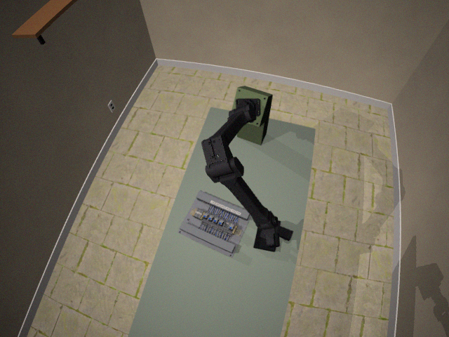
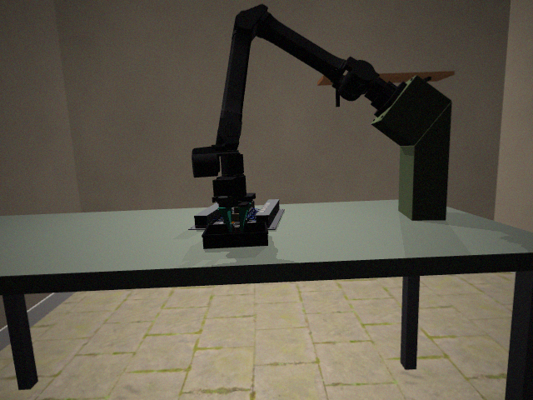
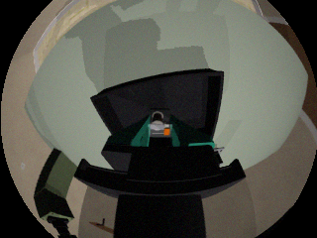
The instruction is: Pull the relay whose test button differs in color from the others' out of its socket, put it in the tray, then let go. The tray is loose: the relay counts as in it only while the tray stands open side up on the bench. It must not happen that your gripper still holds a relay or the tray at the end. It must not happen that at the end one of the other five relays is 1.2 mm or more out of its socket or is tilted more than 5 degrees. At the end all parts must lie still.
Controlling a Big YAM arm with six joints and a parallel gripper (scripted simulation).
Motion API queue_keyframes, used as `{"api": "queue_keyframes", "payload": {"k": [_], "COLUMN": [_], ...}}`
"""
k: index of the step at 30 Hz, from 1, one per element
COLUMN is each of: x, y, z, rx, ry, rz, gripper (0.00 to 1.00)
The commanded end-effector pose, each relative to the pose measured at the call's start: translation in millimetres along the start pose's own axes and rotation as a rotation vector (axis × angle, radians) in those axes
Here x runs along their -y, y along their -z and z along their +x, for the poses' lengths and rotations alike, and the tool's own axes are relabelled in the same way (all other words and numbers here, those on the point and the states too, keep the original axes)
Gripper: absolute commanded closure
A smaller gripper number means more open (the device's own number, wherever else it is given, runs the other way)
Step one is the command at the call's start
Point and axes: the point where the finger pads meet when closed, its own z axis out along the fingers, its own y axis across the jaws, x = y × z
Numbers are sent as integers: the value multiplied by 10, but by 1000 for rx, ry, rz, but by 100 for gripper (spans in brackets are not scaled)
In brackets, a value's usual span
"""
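While the arm is reaching down from its green pedestal (image 2: 424,189), the gripper (image 2: 234,215) is hanging straight over the black tray (image 2: 234,239), its teal fingers clamped on the relay (image 3: 160,127). Seen through the wrist camera, the relay is sitting between the fingertips with its orange test button (image 3: 168,131) showing on the side toward 3 o'clock, and the tray's dark floor is lying directly behind it. In the exterior view the fingers are dipping to about the height of the tray's near wall; whether the relay is touching the tray floor cannot be told, and its long axis is too small and blurred to read, though it appears to be hanging along the vertical gripper.

From the top view, the relay panel (image 1: 203,237) is lying on the green bench (image 1: 203,297) at about 9 o'clock of the wrist (image 1: 268,235), just beside it, with a row of blue-buttoned relays (image 1: 215,219) sitting along its middle. The wrist is hiding part of the tray from above.
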Motion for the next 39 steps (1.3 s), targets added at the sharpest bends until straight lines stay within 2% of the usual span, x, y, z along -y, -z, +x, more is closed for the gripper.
{"api": "queue_keyframes", "payload": {"k": [1,6,7,39], "x": [125,125,125,125], "y": [55,55,55,56], "z": [-57,-57,-57,-57], "rx": [18,18,18,18], "ry": [-6,-6,-6,-6], "rz": [24,24,24,24], "gripper": [100,100,41,41]}}
